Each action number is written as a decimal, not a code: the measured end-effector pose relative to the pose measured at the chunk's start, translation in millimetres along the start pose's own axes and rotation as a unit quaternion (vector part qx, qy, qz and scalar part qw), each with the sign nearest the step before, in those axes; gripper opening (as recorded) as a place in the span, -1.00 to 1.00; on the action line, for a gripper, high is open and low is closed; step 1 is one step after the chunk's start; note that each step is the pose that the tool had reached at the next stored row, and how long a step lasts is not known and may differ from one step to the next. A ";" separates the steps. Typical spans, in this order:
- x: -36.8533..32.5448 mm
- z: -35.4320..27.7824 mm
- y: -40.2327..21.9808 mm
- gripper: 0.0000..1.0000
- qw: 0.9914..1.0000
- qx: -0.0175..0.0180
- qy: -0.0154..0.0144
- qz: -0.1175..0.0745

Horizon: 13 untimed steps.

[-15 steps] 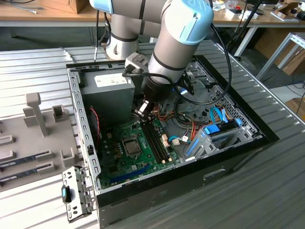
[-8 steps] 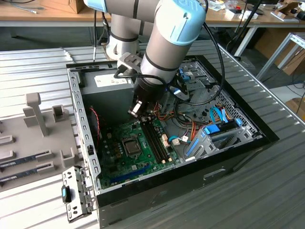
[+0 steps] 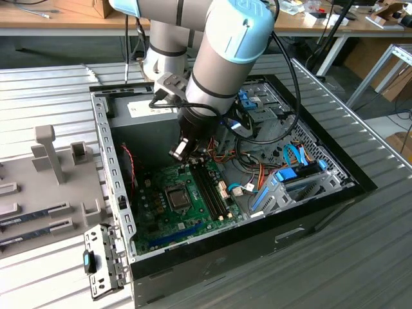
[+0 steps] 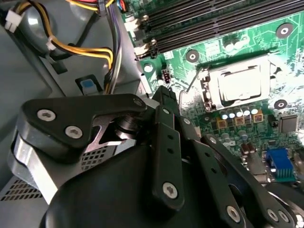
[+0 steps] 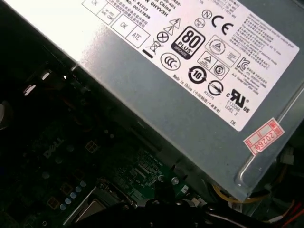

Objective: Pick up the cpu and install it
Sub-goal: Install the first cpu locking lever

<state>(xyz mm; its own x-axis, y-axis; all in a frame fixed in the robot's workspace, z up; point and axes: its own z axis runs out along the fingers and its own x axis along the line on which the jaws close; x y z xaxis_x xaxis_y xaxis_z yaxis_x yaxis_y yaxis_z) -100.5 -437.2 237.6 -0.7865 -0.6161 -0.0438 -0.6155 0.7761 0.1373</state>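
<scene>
The cpu (image 4: 240,85) is a flat silver-grey square lying inside the metal-framed socket (image 4: 207,92) on the green motherboard (image 3: 154,212). In the exterior view the cpu (image 3: 178,198) sits near the board's middle. My gripper (image 3: 179,150) hangs above the board's far edge, between the power supply and the memory slots, apart from the socket. In the second wrist view the gripper's (image 4: 164,93) black linkage fills the foreground, its tip short of the socket. Nothing shows in its grasp.
A grey power-supply box (image 5: 190,71) stands at the far wall of the open case (image 3: 109,161). Black memory slots (image 3: 210,187) run beside the socket. Loose cables (image 3: 257,138) and a drive cage (image 3: 290,183) crowd the exterior view's right. A grey tray (image 3: 38,193) holds memory sticks.
</scene>
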 end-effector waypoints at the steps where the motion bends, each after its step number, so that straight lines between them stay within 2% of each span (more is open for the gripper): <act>1: 0.8 -0.2 -1.0 -0.79 1.000 0.000 0.000 0.000; 7: 5.0 -1.2 -6.2 -0.79 1.000 0.000 0.000 -0.001; 13: 5.1 -9.8 -5.7 -0.79 1.000 0.000 0.000 -0.001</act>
<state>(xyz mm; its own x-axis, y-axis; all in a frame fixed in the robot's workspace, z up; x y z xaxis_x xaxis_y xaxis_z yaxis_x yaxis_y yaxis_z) -100.5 -446.1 246.3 -0.7855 -0.6173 -0.0439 -0.6168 0.7751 0.1374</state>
